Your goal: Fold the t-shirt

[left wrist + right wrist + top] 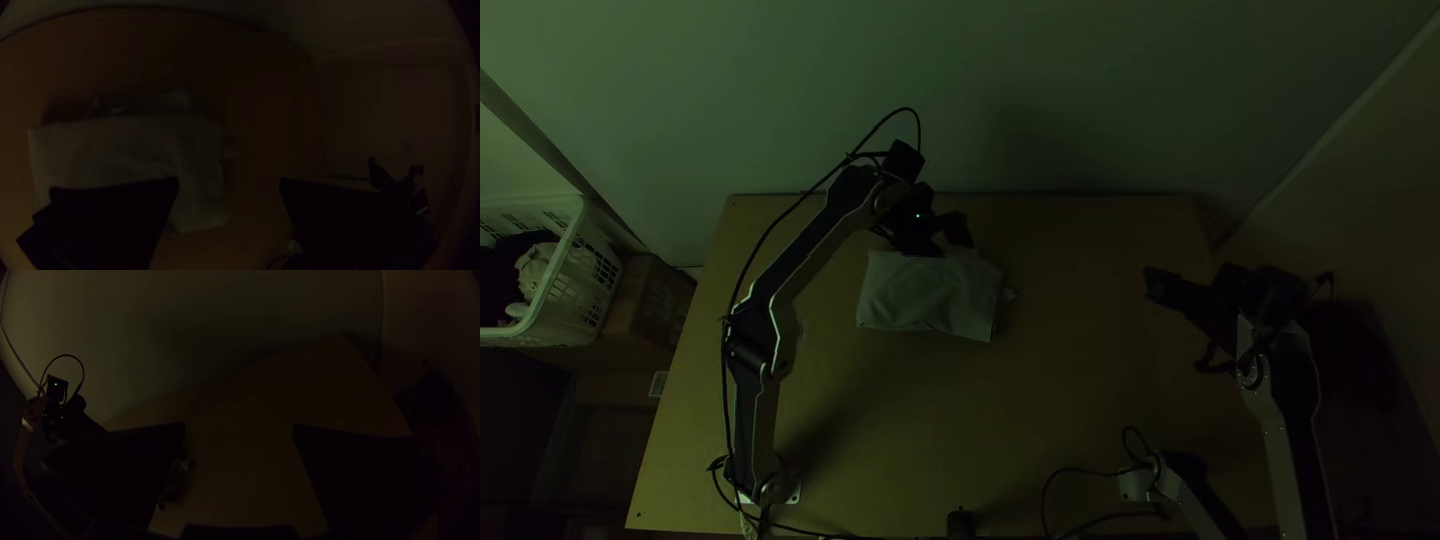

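Pale grey cloth, the folded t-shirt [927, 293] lies as a compact, roughly rectangular bundle on the light wooden bench [880, 420], towards its far side and left of the middle in the top view. How many layers it has cannot be told. A small loose bit of cloth [1008, 294] pokes out at the bundle's right side. The black two-fingered left claw [229, 180] is spread wide and grips nothing, near the bundle's far edge; it does not touch the cloth. The black two-fingered right claw [240, 427] is likewise spread and empty, well apart from the bundle

The bundle should be light, limp and hard to damage, but its layers may slide or open if only the top one is pinched. A low grip on one edge, all layers together, looks safest for moving it; the loose bit probably wants a gentle tuck, since tugging it could undo the fold
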{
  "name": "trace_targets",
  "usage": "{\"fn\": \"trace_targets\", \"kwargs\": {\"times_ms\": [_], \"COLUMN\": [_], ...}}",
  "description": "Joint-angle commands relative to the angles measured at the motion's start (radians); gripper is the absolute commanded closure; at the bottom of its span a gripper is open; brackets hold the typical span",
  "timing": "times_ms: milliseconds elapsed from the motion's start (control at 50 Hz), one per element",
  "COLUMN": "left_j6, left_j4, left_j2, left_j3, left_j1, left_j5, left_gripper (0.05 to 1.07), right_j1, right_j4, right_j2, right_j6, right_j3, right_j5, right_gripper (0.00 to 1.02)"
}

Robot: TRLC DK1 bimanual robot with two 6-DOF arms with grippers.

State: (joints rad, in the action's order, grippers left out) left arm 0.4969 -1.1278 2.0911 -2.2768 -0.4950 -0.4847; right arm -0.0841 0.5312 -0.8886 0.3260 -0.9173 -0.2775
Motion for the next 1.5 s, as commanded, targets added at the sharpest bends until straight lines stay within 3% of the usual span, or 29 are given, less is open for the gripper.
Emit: {"fn": "trace_targets", "kwargs": {"times_ms": [0,200,500,720,920,1100,1480], "left_j6": [-0.046,-0.13,-0.202,-0.282,-0.291,-0.288,-0.271], "left_j4": [-0.012,-0.007,0.037,0.14,0.235,0.367,0.734], "left_j2": [-0.114,-0.258,-0.52,-0.763,-0.953,-1.105,-1.408], "left_j3": [0.017,0.068,0.264,0.539,0.735,0.882,1.326], "left_j1": [0.049,0.144,0.343,0.478,0.605,0.699,0.753], "left_j5": [0.032,0.117,0.152,0.164,0.166,0.17,0.262], "left_gripper": [0.09,0.09,0.09,0.09,0.09,0.09,0.09], "right_j1": [0.018,0.02,0.02,0.029,0.05,0.05,0.038], "right_j4": [-0.033,-0.077,-0.129,-0.215,-0.289,-0.346,-0.502], "right_j2": [-0.018,-0.019,0.017,0.06,0.105,0.185,0.416], "right_j6": [-0.038,-0.11,-0.246,-0.292,-0.334,-0.354,-0.421], "right_j3": [-0.045,-0.106,-0.193,-0.189,-0.17,-0.111,0.103], "right_j5": [0.023,0.057,0.08,0.141,0.185,0.198,0.259], "right_gripper": [0.04,0.04,0.04,0.04,0.04,0.04,0.04]}}
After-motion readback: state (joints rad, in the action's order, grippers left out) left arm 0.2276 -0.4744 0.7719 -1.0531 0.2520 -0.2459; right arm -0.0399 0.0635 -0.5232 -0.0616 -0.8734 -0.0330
